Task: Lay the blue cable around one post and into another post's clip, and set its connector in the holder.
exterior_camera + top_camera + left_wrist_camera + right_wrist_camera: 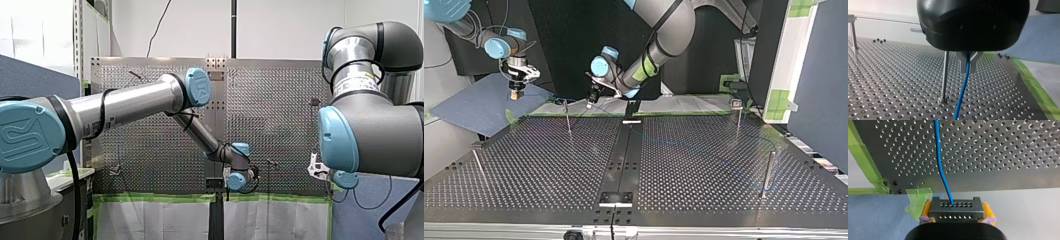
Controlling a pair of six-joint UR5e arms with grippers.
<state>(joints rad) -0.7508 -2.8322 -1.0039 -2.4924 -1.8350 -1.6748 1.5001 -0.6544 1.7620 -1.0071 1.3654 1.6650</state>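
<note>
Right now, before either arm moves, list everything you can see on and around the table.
perforated metal table: one, dark grey, across the top view.
thin silver metal posts: four in the top view, standing apart on the table.
dark rectangular connector block: one, off the table's edge, near the mat.
thin blue cable: one, runs from the connector over the table.
green tape strips: green, along the table's edge.
flat blue mat: one, beside the table, top view's left.
my left arm's metal fingers: grey, shut on the cable.
my right arm's yellow-padded fingers: shut on the connector.
</note>
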